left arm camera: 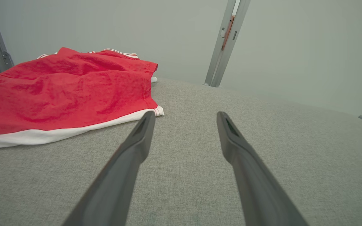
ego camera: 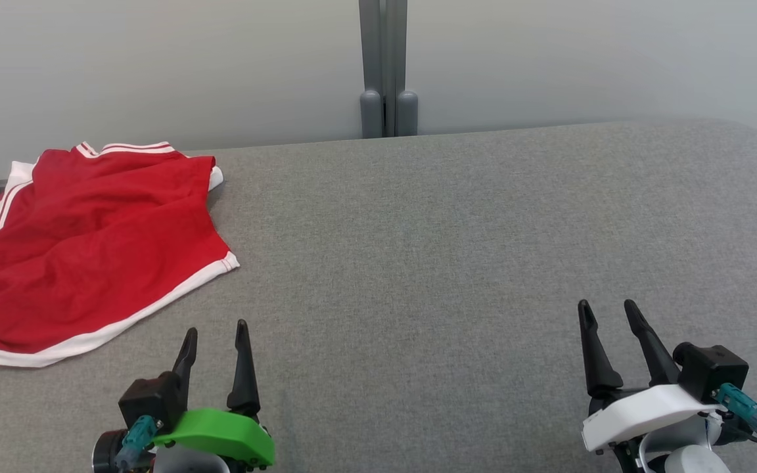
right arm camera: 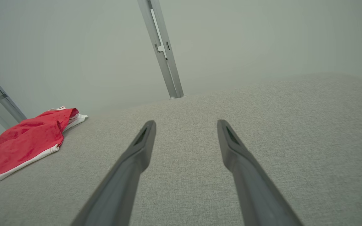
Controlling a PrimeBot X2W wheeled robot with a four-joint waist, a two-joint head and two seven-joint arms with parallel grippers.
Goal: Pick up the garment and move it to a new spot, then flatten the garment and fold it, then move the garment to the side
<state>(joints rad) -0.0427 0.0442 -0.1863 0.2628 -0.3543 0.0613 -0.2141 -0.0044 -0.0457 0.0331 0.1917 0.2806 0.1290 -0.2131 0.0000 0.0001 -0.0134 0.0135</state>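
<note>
I have both arms low at my near edge of the gray cloth-covered counter [ego camera: 431, 263], and I read this as the ready pose before the first pick. The left gripper [ego camera: 215, 328] has its two dark fingers spread apart with nothing between them. The right gripper [ego camera: 606, 304] is just as wide and just as empty, over bare cloth. The garment [ego camera: 89, 243], red shorts with white trim, lies rumpled ahead of the left gripper and off to its left. Its closest white-hemmed corner sits near that gripper's left fingertip, not touching it. From the right gripper it is well apart, far to the left and ahead. The broad bare stretch ahead of both grippers looks to me like the room kept free for the new spot and for flattening. The fingers are open, I judge, so that either can go straight into a pinch. The left arm seems the natural one to reach, forward and leftward to that hemmed corner. The fabric is thin and layered, so I could catch only the top layer, or nip the counter's cover along with it.
</note>
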